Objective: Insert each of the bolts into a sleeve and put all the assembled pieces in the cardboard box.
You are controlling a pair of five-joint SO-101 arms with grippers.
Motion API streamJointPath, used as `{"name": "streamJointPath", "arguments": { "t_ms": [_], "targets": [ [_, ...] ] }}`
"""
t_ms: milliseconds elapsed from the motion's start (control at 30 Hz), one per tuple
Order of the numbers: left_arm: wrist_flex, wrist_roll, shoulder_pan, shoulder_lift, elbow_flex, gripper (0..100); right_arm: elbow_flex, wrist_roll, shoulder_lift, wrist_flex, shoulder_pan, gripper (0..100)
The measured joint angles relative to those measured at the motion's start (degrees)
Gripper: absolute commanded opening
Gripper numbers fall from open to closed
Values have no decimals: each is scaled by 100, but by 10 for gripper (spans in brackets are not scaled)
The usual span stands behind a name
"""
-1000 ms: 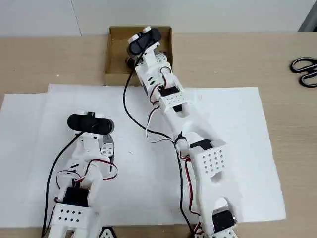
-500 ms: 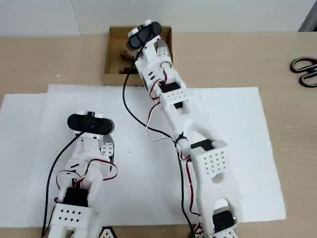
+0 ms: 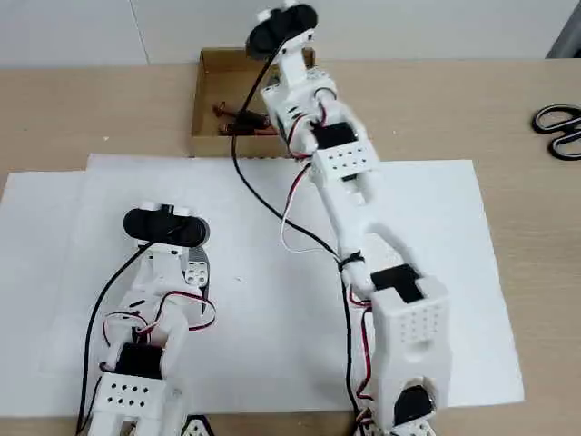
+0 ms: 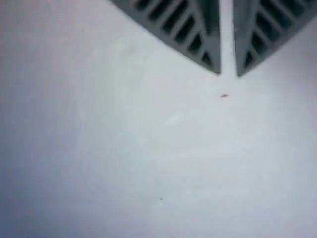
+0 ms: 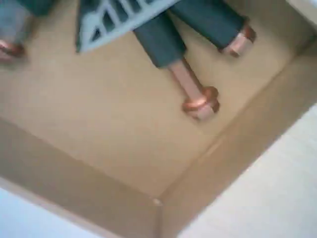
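A light wooden table [image 3: 454,109] fills the high view, and behind its far edge rises a pale, plain wall [image 3: 408,27]. White paper [image 3: 436,227] covers most of the near part of the table, and both arms stand on it. Black scissors [image 3: 558,132] lie on bare wood at the right edge, well apart from everything else.

The box [image 3: 195,100] sits on the wood just beyond the paper's far edge, its near wall about touching that edge. The right arm stretches across the paper to it, and the right gripper [image 3: 275,104] hangs over the box's right half. It is released.

The pieces [image 3: 241,120] lie inside the box on its floor. In the right wrist view, one piece [image 5: 185,82] shows a dark sleeve with a copper bolt sticking out of it. It lies flat on the cardboard near a corner of the box [image 5: 237,148]. Another piece [image 5: 233,29] lies just beside it, farther from that corner.

The left arm is folded back over the paper's left side. The left gripper [image 4: 228,73] points down at bare paper [image 4: 124,148]. Its fingers [image 4: 198,39] are clenched to a thin slit with nothing between them.
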Motion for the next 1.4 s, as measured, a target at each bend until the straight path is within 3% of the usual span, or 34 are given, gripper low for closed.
{"name": "streamJointPath", "arguments": {
  "t_ms": [500, 767, 1000, 1400],
  "targets": [
    [0, 0, 0, 0, 0, 6, 0, -1160, -2119, 4053, 730, 4],
    [0, 0, 0, 0, 0, 6, 9, -1600, -2646, 5451, 985, 5],
    [0, 0, 0, 0, 0, 6, 1363, -1705, -3508, 5196, 1556, 5],
    [0, 0, 0, 0, 0, 6, 6426, -1380, -6910, 2031, 1697, 2]
  ]
}}
